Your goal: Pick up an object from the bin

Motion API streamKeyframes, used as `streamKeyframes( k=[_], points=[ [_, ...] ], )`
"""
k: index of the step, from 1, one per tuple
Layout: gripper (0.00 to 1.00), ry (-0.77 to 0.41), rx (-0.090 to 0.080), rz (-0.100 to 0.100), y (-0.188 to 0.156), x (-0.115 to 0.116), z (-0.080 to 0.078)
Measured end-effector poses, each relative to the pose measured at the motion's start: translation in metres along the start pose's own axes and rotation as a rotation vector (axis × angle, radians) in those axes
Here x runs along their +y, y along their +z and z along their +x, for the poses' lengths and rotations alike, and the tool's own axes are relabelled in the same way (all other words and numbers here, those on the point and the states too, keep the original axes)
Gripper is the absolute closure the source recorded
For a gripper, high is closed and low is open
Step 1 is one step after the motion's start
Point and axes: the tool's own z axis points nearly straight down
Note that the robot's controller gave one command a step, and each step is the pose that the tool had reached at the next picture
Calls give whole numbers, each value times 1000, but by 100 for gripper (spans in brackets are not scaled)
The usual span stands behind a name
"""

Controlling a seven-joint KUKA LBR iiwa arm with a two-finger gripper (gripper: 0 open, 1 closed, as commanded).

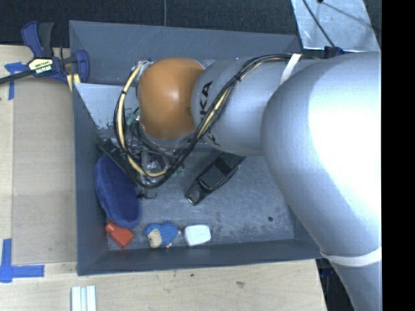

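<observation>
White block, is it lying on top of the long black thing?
No, the white block lies by the bin's near wall beside a small blue thing, apart from the long black thing.

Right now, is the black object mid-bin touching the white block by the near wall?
Apart. The camera view shows bare bin floor between the black object and the white block.

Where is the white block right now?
The white block lies by the bin's bottom wall in the camera view, just right of the blue toy and below the black tool.
</observation>
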Motion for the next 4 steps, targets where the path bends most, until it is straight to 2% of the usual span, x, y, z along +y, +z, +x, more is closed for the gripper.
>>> streamKeyframes(
  k=[1, 2, 3, 4],
  points=[
    [0, -301, -3, 1, -2, -18, 28],
    [0, -303, 0, 2, -1, -58, 82],
    [0, -569, -3, -1, -2, 19, 111],
    [0, -1167, 5, 9, -4, 42, 51]
  ],
)
